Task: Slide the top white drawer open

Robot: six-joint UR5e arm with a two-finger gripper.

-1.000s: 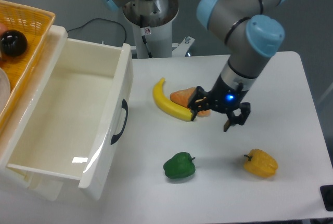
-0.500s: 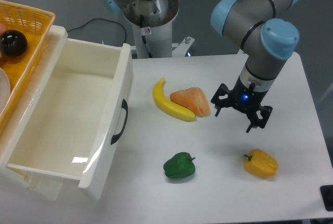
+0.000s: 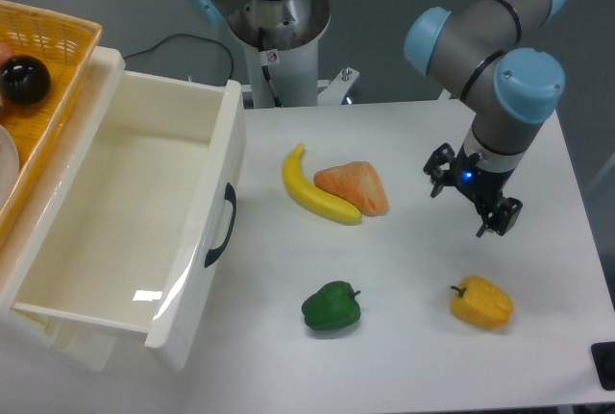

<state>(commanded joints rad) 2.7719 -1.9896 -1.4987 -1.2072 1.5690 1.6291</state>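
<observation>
The top white drawer (image 3: 207, 198) stands pulled far out over the left side of the table. Its glossy white inside holds nothing. A curved black handle (image 3: 223, 226) sits on its front panel. My gripper (image 3: 468, 202) hangs above the right half of the table, well away from the drawer. Its two black fingers are spread apart and nothing is between them.
A yellow banana (image 3: 312, 190) and an orange wedge-shaped item (image 3: 356, 186) lie mid-table. A green pepper (image 3: 332, 305) and a yellow pepper (image 3: 481, 302) lie nearer the front edge. An orange wicker basket (image 3: 60, 35) holding a black ball (image 3: 23, 79) sits behind the drawer.
My gripper has moved right, away from the orange item and banana, and now hangs over the right side of the table. The drawer has not moved.
</observation>
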